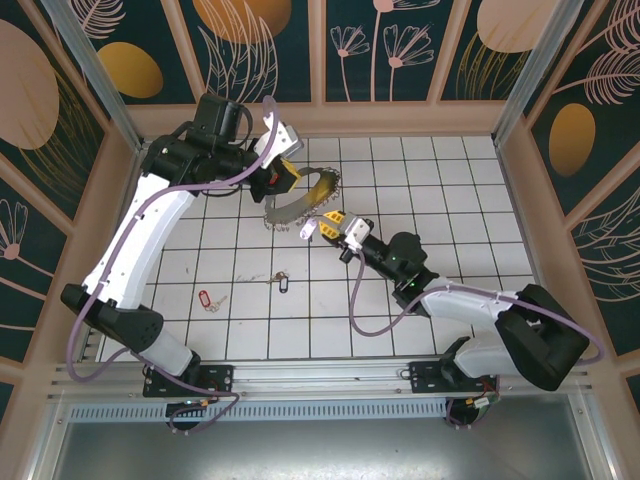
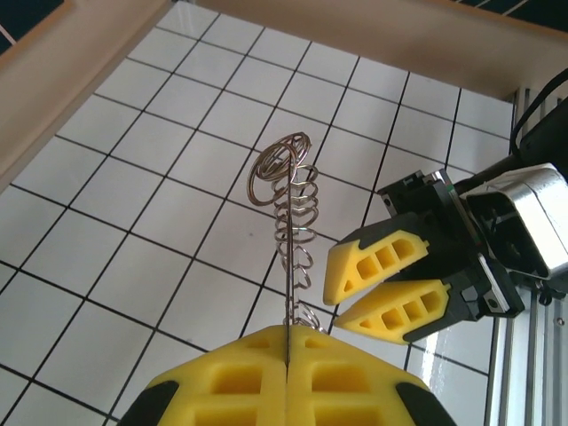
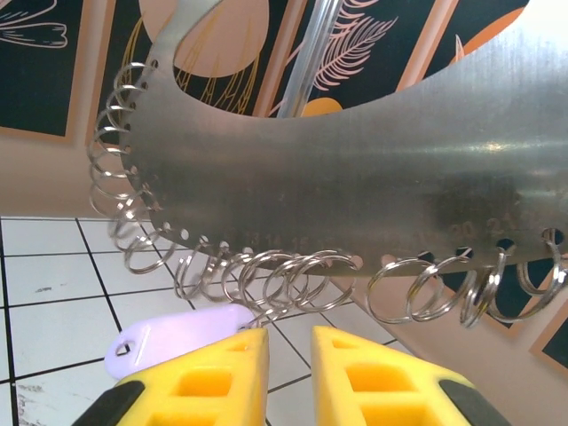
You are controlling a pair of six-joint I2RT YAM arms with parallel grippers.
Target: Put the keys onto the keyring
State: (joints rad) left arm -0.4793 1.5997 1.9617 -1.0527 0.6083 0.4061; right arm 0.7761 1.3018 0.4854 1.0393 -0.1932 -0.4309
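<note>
While the left pincer (image 2: 288, 335) is pressed together on the thin edge of the keyring (image 3: 355, 169), a curved metal band fringed with wire rings, the right pincer (image 3: 288, 337) stands narrowly spread just below those rings, with a pale tag (image 3: 177, 342) beside one finger. The red-tagged key (image 1: 207, 299) and the dark-blue-tagged key (image 1: 281, 283) lie on the worktop (image 1: 450, 200), well apart from both pincers.

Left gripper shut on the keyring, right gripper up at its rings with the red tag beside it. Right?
Not quite. The tag beside the right gripper is pale lilac, not red; the right wrist view shows it. The red-tagged key lies on the table in the top view. The rest holds: left gripper shut on the keyring, right gripper at its rings.
</note>
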